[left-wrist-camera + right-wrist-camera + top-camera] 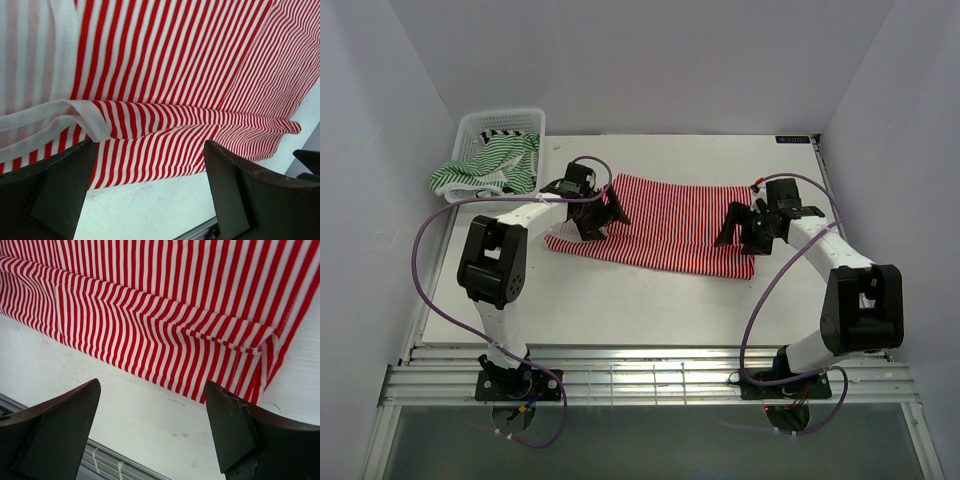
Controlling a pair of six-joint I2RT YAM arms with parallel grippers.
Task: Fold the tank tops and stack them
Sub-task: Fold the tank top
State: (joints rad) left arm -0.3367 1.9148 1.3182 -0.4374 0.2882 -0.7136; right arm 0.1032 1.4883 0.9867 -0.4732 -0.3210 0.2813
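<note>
While flat, red-striped tank top just beneath left gripper, right gripper.

Soft cloth tank top on matt table.

I'm looking into a lab test booth: bare white walls enclose a white table, and metal rails along the bottom edge carry two robot arms.

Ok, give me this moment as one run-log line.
red-striped tank top: on table, partly folded | left jaws: open over its left end | right jaws: open over its right end
</note>
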